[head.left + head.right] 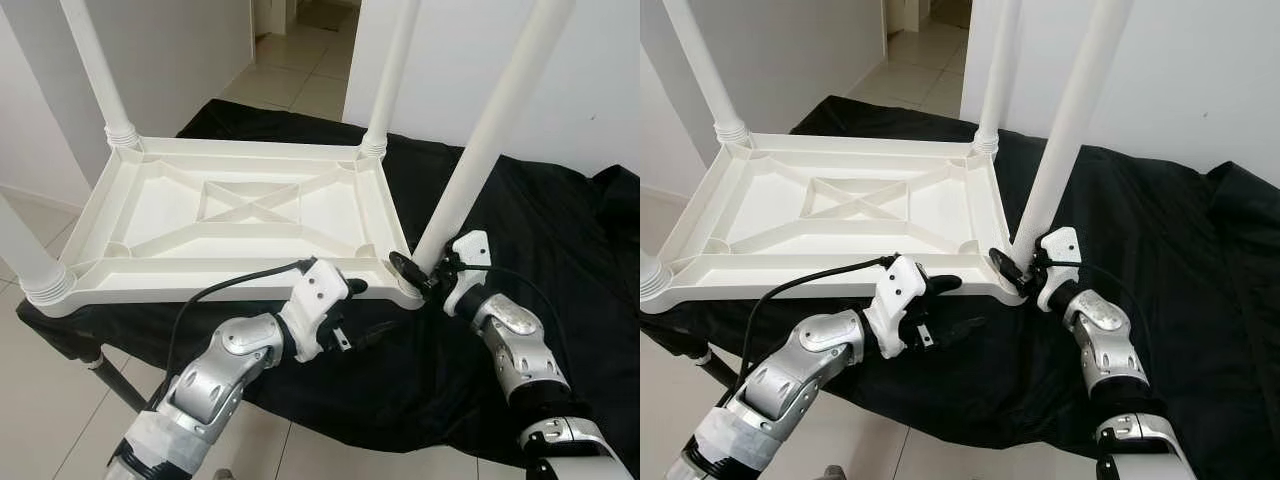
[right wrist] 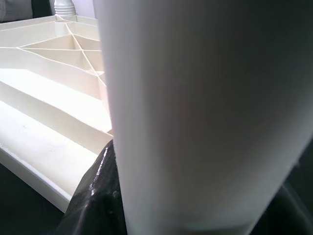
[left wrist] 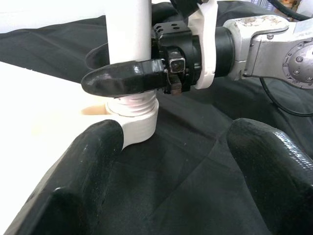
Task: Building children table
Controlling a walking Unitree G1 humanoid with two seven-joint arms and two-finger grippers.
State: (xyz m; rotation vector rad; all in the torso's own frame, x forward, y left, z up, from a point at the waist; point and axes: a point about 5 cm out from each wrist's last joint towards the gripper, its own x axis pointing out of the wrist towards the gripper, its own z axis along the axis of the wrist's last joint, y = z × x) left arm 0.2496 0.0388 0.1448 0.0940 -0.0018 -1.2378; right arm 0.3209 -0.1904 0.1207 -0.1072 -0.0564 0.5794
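- Just before me, over the black cloth (image 1: pixel 560 240), my left gripper (image 1: pixel 362 312) hangs with its fingers spread wide, holding nothing, near the tabletop's front edge
- At the near right corner, my right gripper (image 1: pixel 418 274) is clamped round the base of the white leg (image 1: pixel 480 150), just above its threaded socket (image 3: pixel 134 117)
- Beyond, the white tabletop (image 1: pixel 235 215) lies upside down on the cloth, ribs up, three other legs standing in the remaining corners

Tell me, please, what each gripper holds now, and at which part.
The right gripper holds the white table leg near its lower end, just above the threaded corner socket. The left gripper is open and holds nothing.
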